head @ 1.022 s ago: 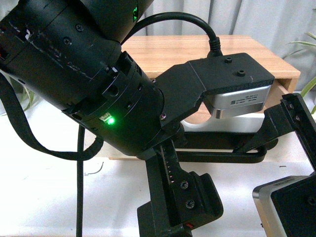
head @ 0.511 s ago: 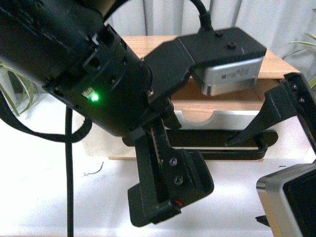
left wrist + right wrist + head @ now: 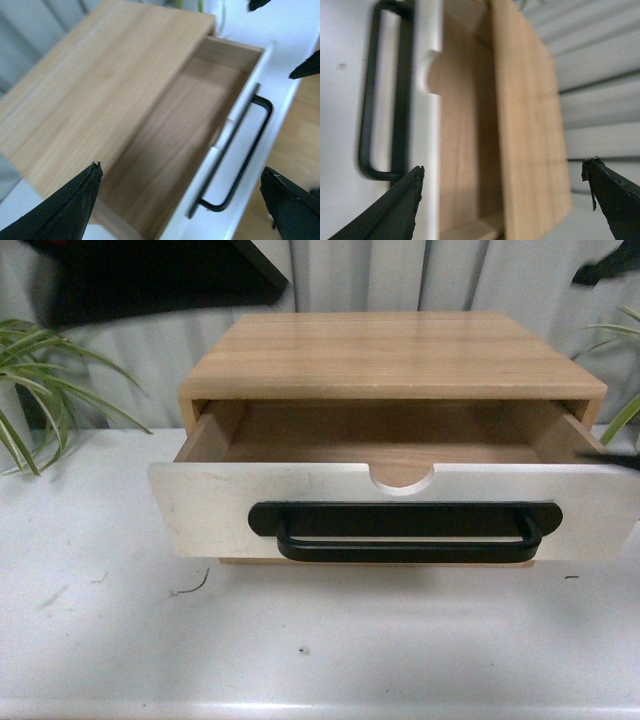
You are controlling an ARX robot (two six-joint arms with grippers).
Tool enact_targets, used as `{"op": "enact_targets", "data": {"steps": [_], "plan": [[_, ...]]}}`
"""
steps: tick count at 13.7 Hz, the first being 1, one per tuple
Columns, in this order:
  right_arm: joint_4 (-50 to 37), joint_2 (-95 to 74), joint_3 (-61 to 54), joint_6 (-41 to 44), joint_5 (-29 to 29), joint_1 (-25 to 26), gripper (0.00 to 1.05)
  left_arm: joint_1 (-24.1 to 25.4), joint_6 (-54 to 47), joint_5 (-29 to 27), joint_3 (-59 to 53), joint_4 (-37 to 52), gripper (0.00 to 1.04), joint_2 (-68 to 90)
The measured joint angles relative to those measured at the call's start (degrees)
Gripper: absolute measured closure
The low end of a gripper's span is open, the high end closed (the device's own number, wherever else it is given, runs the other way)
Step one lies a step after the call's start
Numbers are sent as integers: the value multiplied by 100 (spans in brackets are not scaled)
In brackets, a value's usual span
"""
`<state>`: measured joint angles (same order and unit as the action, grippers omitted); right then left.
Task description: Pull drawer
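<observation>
The drawer (image 3: 200, 510) stands pulled out of the light-wood cabinet (image 3: 390, 350). It has a white front, a long black bar handle (image 3: 400, 550) and a half-round notch (image 3: 400, 475), and its wooden inside is bare. In the left wrist view my left gripper (image 3: 181, 167) hangs open above the drawer (image 3: 170, 135) and its handle (image 3: 240, 160), touching nothing. In the right wrist view my right gripper (image 3: 503, 165) is open too, held off the drawer front (image 3: 427, 125) and the handle (image 3: 367, 110). Only dark arm parts (image 3: 150, 275) show at the front view's top.
The cabinet sits on a white table (image 3: 300, 640) before a pale curtain (image 3: 400, 275). Potted plant leaves reach in at the left (image 3: 30, 390) and at the right (image 3: 625, 410). A thin black tip (image 3: 615, 460) pokes in at the right edge.
Both arms, which filled the front view, have lifted up and out of it, uncovering the whole drawer. The drawer front stays where it was half a second ago.
</observation>
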<state>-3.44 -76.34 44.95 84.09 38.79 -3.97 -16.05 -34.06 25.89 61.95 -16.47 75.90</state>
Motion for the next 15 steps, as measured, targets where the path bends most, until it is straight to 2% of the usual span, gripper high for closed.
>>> {"op": "enact_targets", "data": {"steps": [1,3,4,6,7,8,9,11,12,15], "plan": [[-1224,11,-120,-1204,-229,374,6,767,813,24,-372,903,7,-562],[-2649,-138,-310,-3257,-1180,984,6,1882,1967,-638,-975,1912,7,-1174],[-2839,-101,-356,-4409,-1543,1342,6,2457,2371,-1180,-1303,2052,7,-1392],[-2879,297,-769,-6363,-1727,1840,6,3528,3123,-1818,-1725,2323,7,-1582],[-2844,658,-979,-7501,-1722,2157,6,4127,3475,-1991,-1871,2229,7,-1834],[-2861,1141,-1257,-8317,-1786,2382,8,4828,3661,-1556,-2159,2684,11,-2225],[-2951,1644,-1696,-8332,-2020,2337,24,4734,3558,-326,-2726,3355,28,-2662],[-2883,1891,-1954,-8332,-2065,2216,31,4478,3523,20,-3049,3438,35,-2894],[-2824,2074,-2153,-8330,-2074,2140,36,4207,3508,85,-3351,3460,42,-3064],[-2299,3416,-3012,-8330,-2474,1792,75,3541,3491,-693,-4347,3585,78,-3794]]}}
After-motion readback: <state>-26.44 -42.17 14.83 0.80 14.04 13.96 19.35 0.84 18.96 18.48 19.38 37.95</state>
